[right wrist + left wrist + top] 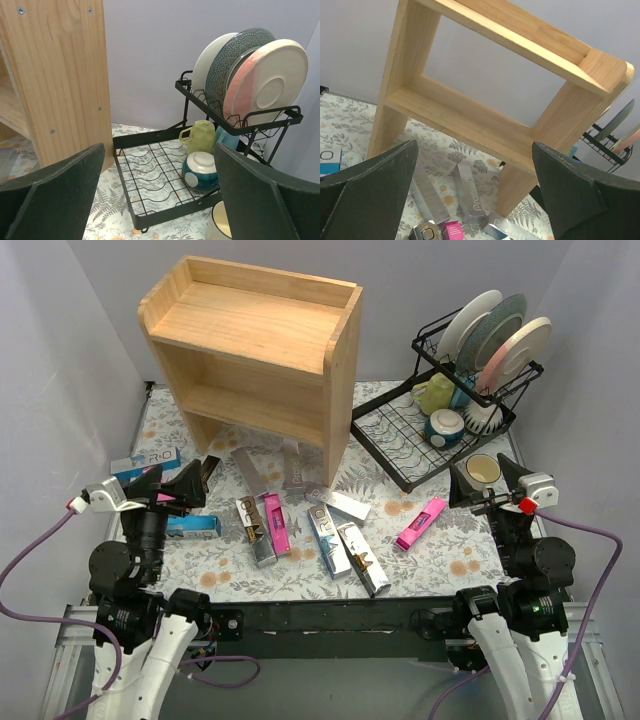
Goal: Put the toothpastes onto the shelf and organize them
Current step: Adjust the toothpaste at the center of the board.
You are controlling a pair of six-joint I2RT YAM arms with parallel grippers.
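A wooden shelf (255, 350) stands at the back left, its two levels bare; the left wrist view (485, 75) shows it too. Several toothpaste boxes lie on the floral mat before it: silver ones (293, 466), (362, 558), (256, 531), pink ones (276, 523), (421, 523), and blue ones (146, 461), (194, 525) at the left. Three silver boxes (468, 192) show in the left wrist view. My left gripper (180, 483) is open and empty above the blue boxes. My right gripper (487, 480) is open and empty at the right.
A black dish rack (440, 430) at the back right holds three plates (500, 335), a green cup (202, 137) and a blue bowl (202, 171). A cream mug (483, 471) stands under my right gripper. Grey walls close in both sides.
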